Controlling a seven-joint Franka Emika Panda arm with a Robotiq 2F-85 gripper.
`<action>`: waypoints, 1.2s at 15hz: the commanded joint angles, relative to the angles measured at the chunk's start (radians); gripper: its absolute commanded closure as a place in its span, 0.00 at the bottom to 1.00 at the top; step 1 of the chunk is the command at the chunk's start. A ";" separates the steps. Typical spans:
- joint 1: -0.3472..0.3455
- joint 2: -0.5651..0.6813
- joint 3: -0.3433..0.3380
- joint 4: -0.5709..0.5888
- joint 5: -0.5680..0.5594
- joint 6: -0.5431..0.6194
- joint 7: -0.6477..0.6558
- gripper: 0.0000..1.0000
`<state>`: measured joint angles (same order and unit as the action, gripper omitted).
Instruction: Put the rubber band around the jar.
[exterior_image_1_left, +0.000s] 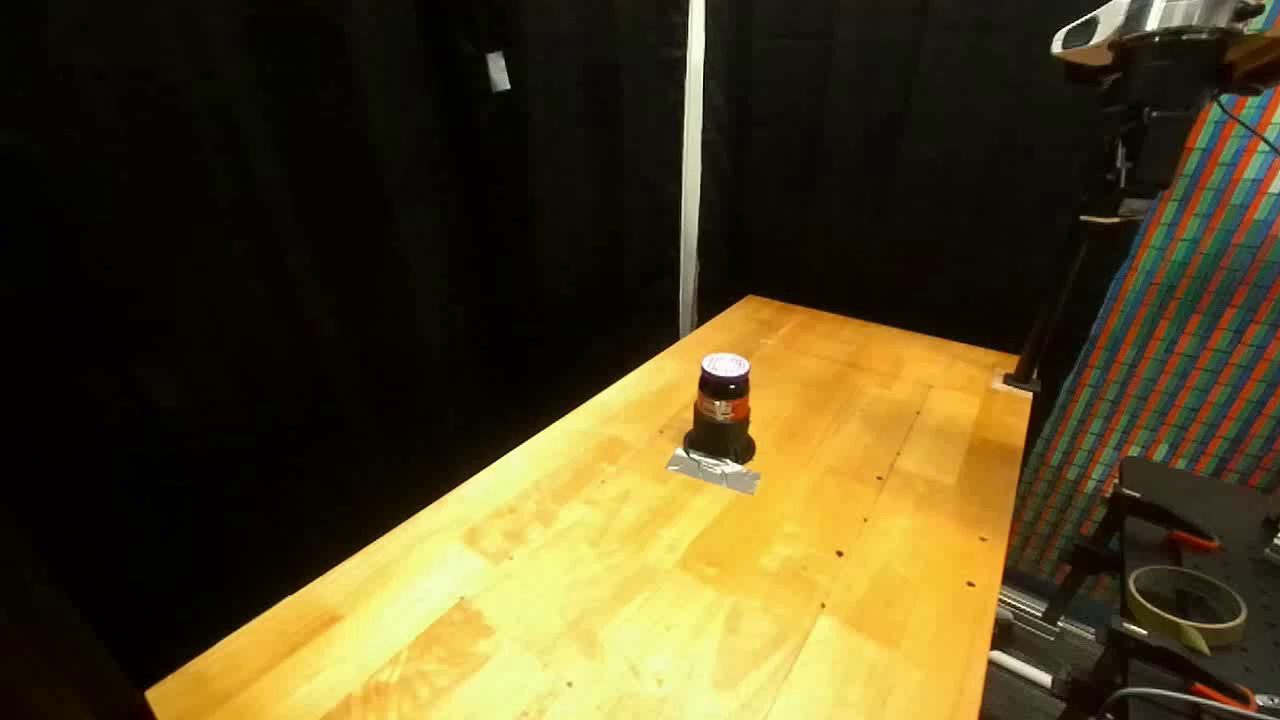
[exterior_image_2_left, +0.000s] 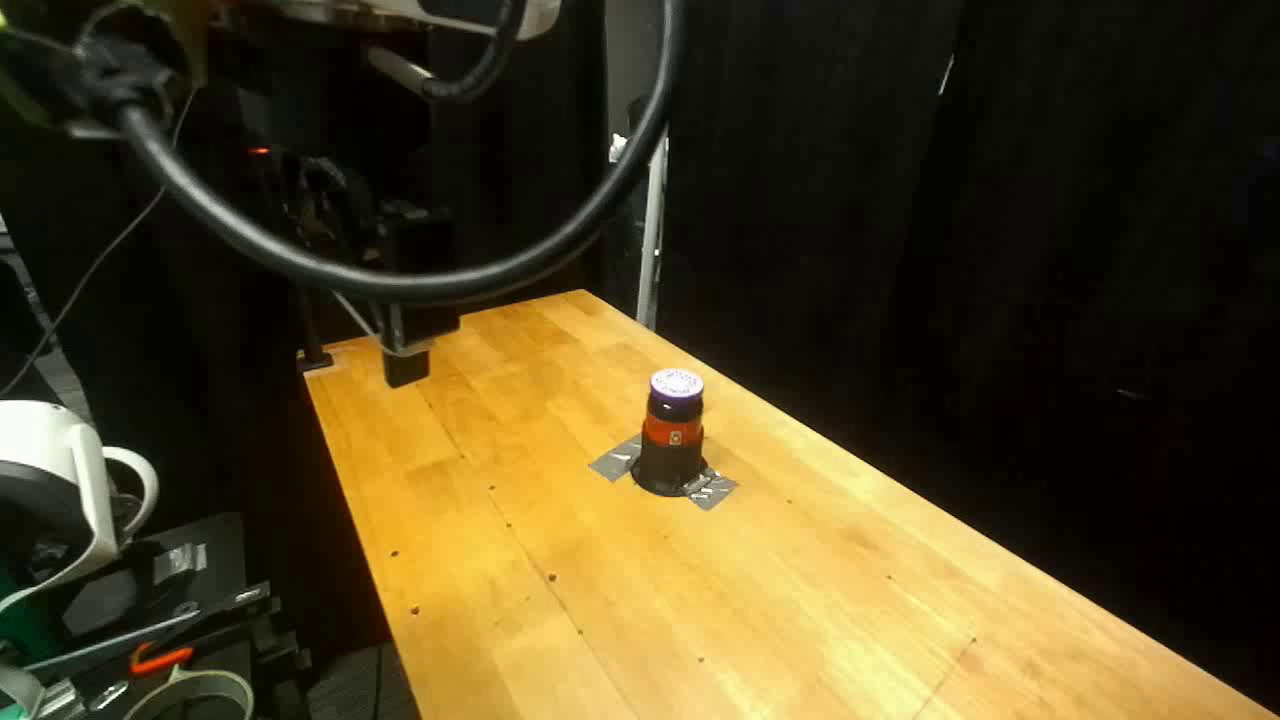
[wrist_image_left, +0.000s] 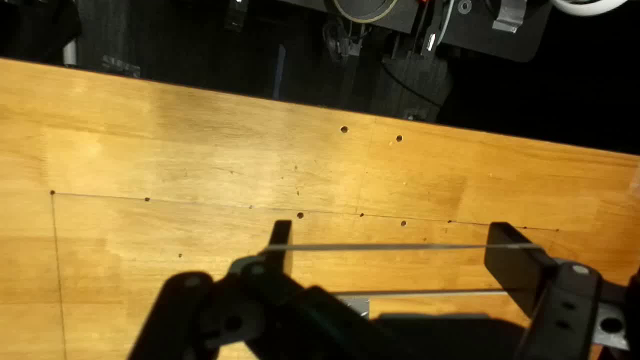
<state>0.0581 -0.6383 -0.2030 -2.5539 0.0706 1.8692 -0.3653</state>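
The jar (exterior_image_1_left: 724, 408) stands upright on the wooden table, dark with a reddish-orange label and a pale patterned lid top. It also shows in an exterior view (exterior_image_2_left: 673, 432). Its lower part is black, with grey tape at the base. My gripper (wrist_image_left: 390, 247) is open, and the rubber band (wrist_image_left: 380, 247) is stretched around the outside of both fingers, two strands spanning the gap. The gripper (exterior_image_2_left: 405, 365) hangs above the table, apart from the jar. It is also at the upper right in an exterior view (exterior_image_1_left: 1115, 205). In the wrist view the jar is hidden.
Grey tape (exterior_image_1_left: 715, 472) lies on the table (exterior_image_1_left: 620, 580) at the jar's base; a bit shows in the wrist view (wrist_image_left: 361, 306). A thick black cable (exterior_image_2_left: 400, 285) loops below the arm. A dark side surface (exterior_image_1_left: 1190, 520) holds a tape roll (exterior_image_1_left: 1188, 607).
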 joint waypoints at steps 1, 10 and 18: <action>-0.017 0.002 0.015 0.002 0.009 -0.002 -0.008 0.00; 0.038 0.251 0.045 0.142 0.029 0.100 -0.030 0.00; 0.036 0.718 0.162 0.528 0.040 0.204 0.095 0.00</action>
<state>0.1109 -0.0999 -0.0880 -2.2157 0.1006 2.0761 -0.3297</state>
